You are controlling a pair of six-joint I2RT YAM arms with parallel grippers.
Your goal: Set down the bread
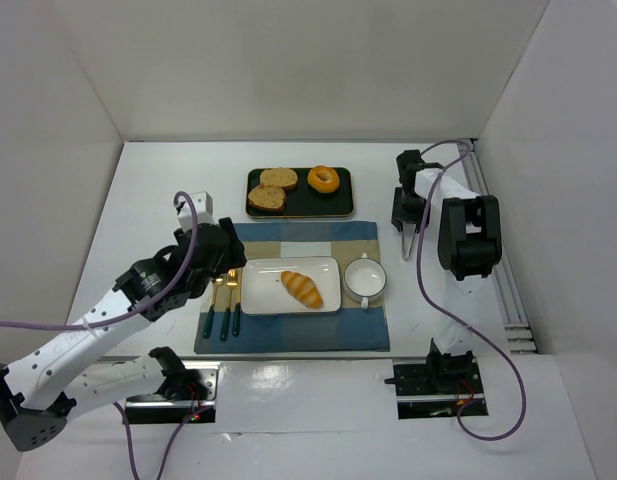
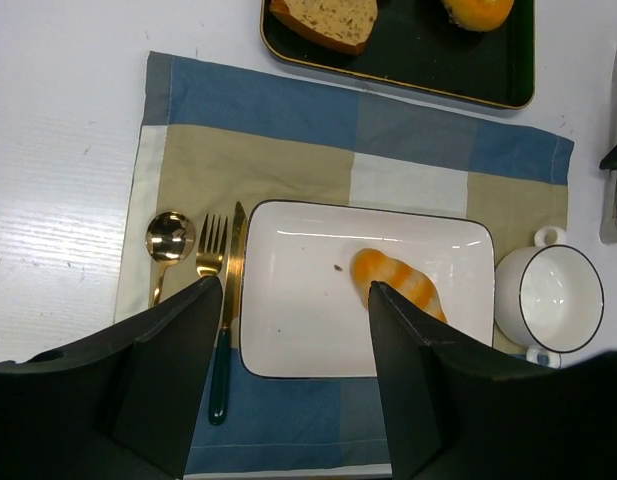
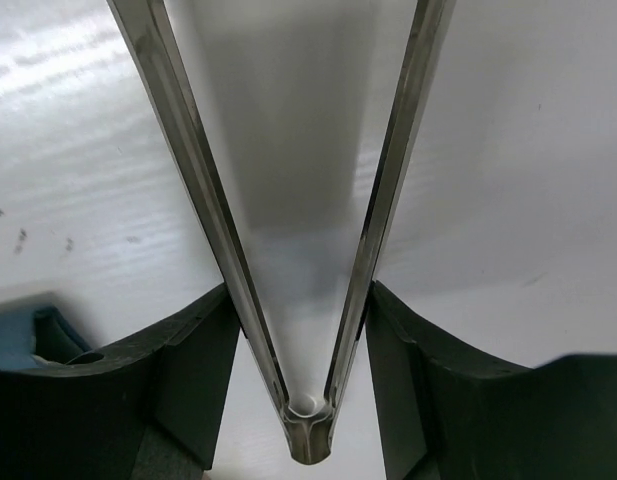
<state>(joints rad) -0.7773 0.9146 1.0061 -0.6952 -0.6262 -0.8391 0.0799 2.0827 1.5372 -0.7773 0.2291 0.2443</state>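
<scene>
The bread [image 1: 302,288], a golden-orange ridged roll, lies on the white rectangular plate [image 1: 260,298] right of its middle. In the left wrist view the bread [image 2: 400,281] shows partly behind my right finger, on the plate [image 2: 288,310]. My left gripper [image 1: 224,262] is open and empty, raised over the plate's left edge and the cutlery; in its wrist view the left gripper [image 2: 293,290] frames the plate's near left part. My right gripper [image 1: 409,212] is off to the right over bare table, opening around metal tongs [image 1: 413,240]. In the right wrist view the right gripper [image 3: 298,300] has the tongs [image 3: 310,440] between its open fingers.
A checked placemat [image 1: 288,338] holds the plate, a white cup [image 1: 365,277] to its right, and a gold spoon [image 2: 169,238], fork [image 2: 211,240] and knife [image 2: 228,330] to its left. A dark tray [image 1: 298,205] behind holds toast slices [image 1: 272,190] and a donut [image 1: 323,179]. White walls enclose the table.
</scene>
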